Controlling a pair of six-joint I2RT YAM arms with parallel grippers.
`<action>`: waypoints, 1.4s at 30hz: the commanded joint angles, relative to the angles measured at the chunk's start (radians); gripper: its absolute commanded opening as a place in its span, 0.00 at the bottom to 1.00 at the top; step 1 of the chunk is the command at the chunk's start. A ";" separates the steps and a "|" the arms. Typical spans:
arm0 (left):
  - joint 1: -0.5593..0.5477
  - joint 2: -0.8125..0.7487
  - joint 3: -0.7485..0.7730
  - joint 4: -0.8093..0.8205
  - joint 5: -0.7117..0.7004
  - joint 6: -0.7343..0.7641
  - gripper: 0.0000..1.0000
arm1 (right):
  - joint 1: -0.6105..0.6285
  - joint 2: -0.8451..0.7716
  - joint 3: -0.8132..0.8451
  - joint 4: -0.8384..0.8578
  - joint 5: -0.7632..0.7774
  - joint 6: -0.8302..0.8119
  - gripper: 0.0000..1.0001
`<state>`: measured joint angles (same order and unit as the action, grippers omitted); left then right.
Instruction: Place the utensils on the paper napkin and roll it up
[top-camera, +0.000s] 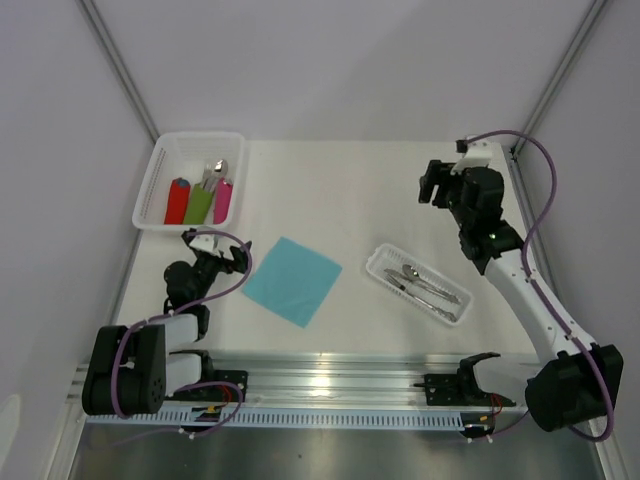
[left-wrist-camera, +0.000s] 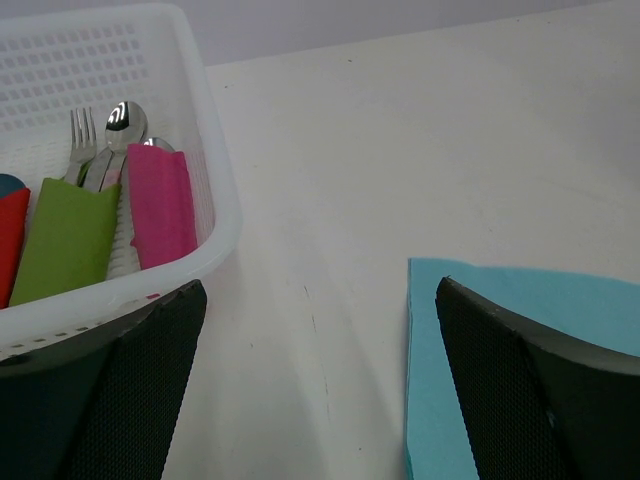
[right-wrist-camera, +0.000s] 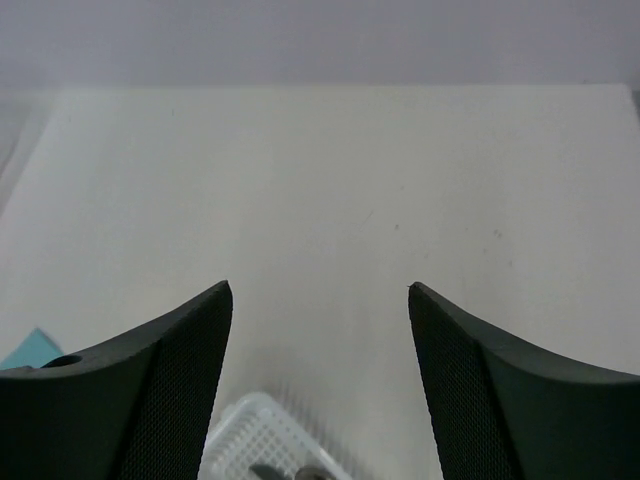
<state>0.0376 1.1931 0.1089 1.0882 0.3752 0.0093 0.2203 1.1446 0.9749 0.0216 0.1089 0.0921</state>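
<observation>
Seen from above, a white table (top-camera: 350, 180) is boxed in by pale walls, with two robot arms fixed at its near edge. A teal paper napkin (top-camera: 292, 280) lies flat and unrolled near the middle of the table, turned like a diamond, with nothing on it.

The left gripper (top-camera: 215, 252) sits low just to the left of the napkin. Its jaws are spread wide and hold nothing. In its wrist camera, the napkin's left edge runs under the right-hand finger (left-wrist-camera: 540, 400), and the other finger stands in front of a large white basket (top-camera: 200, 137). That basket sits at the far left of the table and holds a red roll (top-camera: 177, 201), a green roll (top-camera: 199, 205) and a pink roll (top-camera: 222, 200), with a fork and spoons poking out of them.

The utensils (top-camera: 425, 288), a few slim silver pieces, lie together in a small white tray (top-camera: 385, 252). The tray is to the right of the napkin and apart from it.

The right gripper (top-camera: 435, 185) is at the far right of the table, beyond the tray and well apart from the utensils. Its jaws are also wide open and empty. In its wrist camera, a corner of the tray shows at the bottom edge between the two fingers, and a tip of the napkin shows at the far left.
</observation>
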 joint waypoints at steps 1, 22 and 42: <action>-0.004 -0.030 0.009 0.050 0.018 0.012 1.00 | 0.085 0.082 0.089 -0.409 0.060 -0.012 0.74; 0.071 -0.228 0.618 -1.581 0.034 0.333 0.99 | 0.217 0.378 0.223 -0.833 0.094 0.018 0.33; 0.071 -0.188 0.591 -1.564 0.010 0.314 0.99 | 0.249 0.517 0.122 -0.920 -0.075 0.011 0.32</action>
<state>0.1005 1.0061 0.6994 -0.4759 0.3908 0.3153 0.4633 1.6440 1.1114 -0.8688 0.0826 0.1040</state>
